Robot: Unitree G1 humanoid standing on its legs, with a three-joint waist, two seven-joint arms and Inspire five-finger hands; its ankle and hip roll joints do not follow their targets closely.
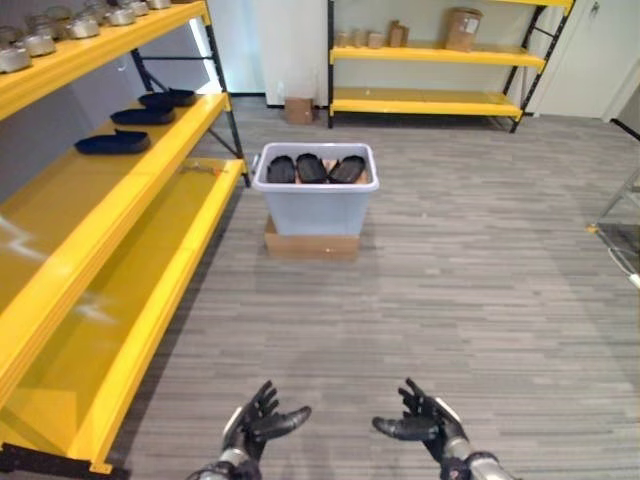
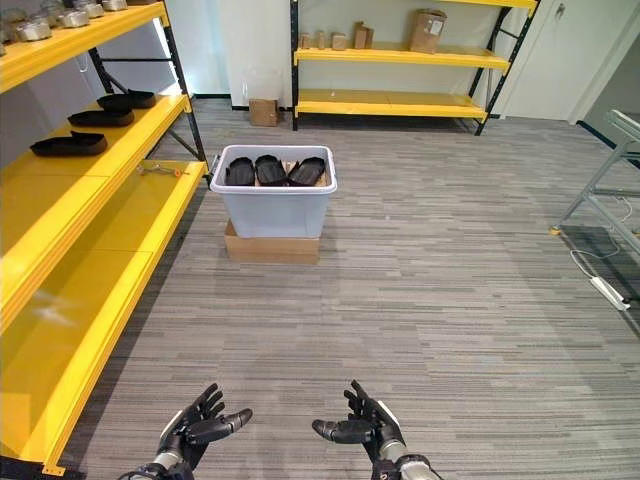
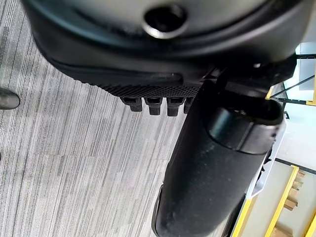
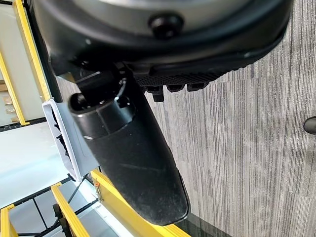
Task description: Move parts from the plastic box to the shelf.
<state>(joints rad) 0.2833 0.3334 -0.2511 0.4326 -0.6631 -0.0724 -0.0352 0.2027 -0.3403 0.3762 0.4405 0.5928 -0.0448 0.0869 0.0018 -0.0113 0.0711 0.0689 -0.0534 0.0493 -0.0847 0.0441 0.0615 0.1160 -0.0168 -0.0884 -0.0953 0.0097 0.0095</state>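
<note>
plastic box (image 1: 315, 195): pale grey-blue
parts (image 1: 311, 168): black
shelf (image 1: 120, 215): bright yellow, black uprights
floor (image 1: 450, 290): grey, striped planks
cardboard base (image 1: 311, 243): brown
left hand (image 1: 262, 421), right hand (image 1: 425, 421): black

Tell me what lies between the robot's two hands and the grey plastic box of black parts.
Bare grey striped floor, seen in both eye views, separates the open left hand and right hand from the grey plastic box.

3 black parts (image 1: 312, 168) upright in plastic box (image 1: 314, 208) (grey)
</note>
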